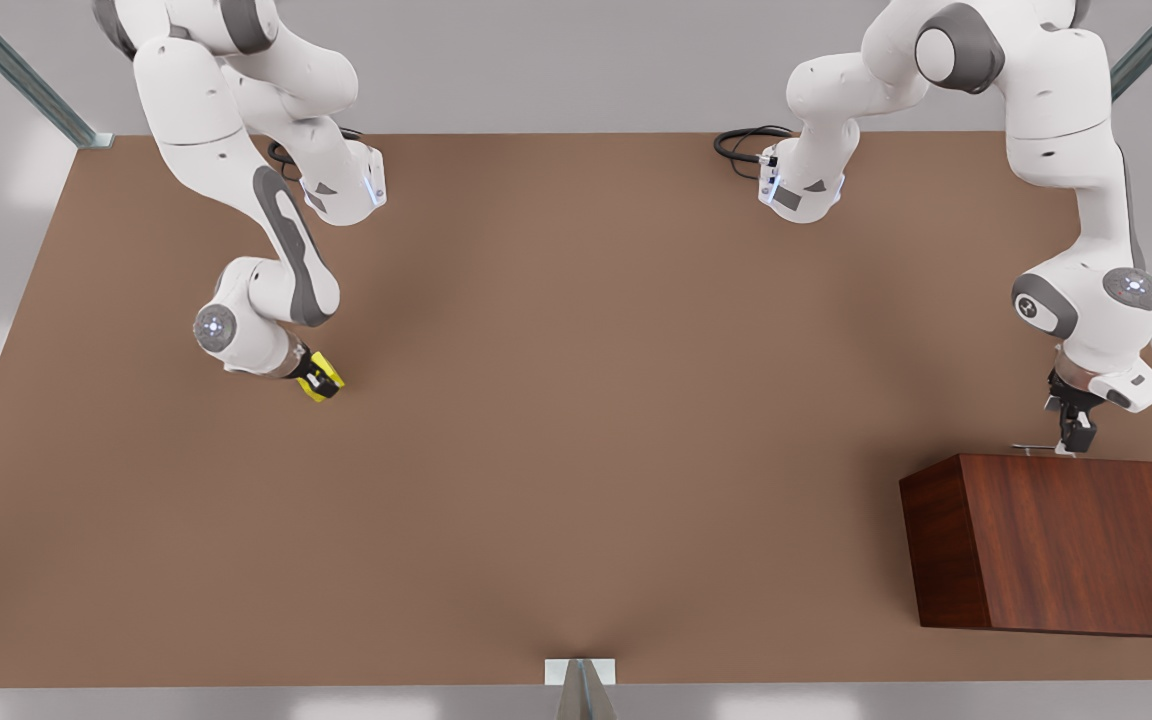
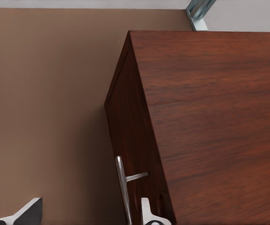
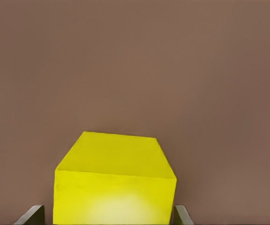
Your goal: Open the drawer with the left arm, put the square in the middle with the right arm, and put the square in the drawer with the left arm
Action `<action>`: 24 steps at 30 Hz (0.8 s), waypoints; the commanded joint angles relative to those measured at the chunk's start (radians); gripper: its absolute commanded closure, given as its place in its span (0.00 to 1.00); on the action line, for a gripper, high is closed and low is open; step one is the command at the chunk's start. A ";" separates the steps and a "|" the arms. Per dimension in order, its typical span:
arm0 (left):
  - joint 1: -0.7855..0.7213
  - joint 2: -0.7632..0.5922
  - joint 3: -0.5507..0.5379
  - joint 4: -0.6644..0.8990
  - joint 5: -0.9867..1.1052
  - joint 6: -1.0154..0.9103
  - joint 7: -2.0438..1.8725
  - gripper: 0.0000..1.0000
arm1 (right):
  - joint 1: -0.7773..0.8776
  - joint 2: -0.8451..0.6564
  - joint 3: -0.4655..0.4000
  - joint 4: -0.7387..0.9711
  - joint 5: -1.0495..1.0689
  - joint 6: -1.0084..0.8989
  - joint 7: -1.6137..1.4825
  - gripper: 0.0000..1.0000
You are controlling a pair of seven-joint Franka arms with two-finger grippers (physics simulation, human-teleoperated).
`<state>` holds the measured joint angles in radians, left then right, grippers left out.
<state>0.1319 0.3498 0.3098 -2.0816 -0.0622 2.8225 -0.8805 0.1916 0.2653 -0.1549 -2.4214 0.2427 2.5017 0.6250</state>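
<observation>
I see two white robot arms over a plain brown tabletop (image 1: pixel 576 420). On the front view's left, my right gripper (image 1: pixel 320 378) is low at the table with its fingers closed against the two sides of the square (image 1: pixel 323 379), a small yellow cube. From the right wrist camera, the square (image 3: pixel 115 187) fills the space between the two fingertips (image 3: pixel 32 214).

On the front view's right, my left gripper (image 1: pixel 1076 438) hangs at the far edge of the dark wood drawer box (image 1: pixel 1066 545), right at its silver bar handle (image 1: pixel 1034 447). From the left wrist camera, the handle (image 2: pixel 123 187) lies between the spread fingertips (image 2: pixel 25 213), one of them just beside the drawer front (image 2: pixel 130 126). The fingers are apart, not clamped. The drawer looks shut.
</observation>
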 commanded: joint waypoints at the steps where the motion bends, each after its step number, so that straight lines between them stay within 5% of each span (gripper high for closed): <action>1: 0.000 0.000 0.000 0.000 0.001 -0.002 0.000 0.00 | 0.000 0.000 0.000 0.001 0.000 0.000 -0.001 0.00; 3: 0.000 0.000 -0.001 -0.002 0.001 -0.005 0.000 0.00 | -0.001 0.008 0.000 0.002 -0.005 0.000 -0.002 0.02; 8: 0.000 0.008 0.000 -0.005 0.001 -0.011 0.000 0.00 | -0.006 0.018 0.000 0.001 -0.010 0.017 -0.008 0.33; 20: 0.000 -0.034 0.000 -0.021 0.001 -0.107 0.002 0.00 | 0.000 -0.054 0.002 0.111 -0.011 -0.082 -0.014 0.36; 22: 0.000 -0.034 0.000 -0.021 0.001 -0.110 0.006 0.00 | 0.002 -0.041 0.046 0.294 -0.006 -0.273 0.024 0.36; 24: 0.002 -0.040 0.002 -0.021 0.004 -0.133 0.011 0.00 | 0.000 -0.038 0.184 0.381 -0.006 -0.307 0.243 0.36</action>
<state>0.1339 0.3100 0.3113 -2.1031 -0.0600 2.6789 -0.8684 0.1938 0.2398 0.0661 -2.0028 0.2377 2.1854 0.9317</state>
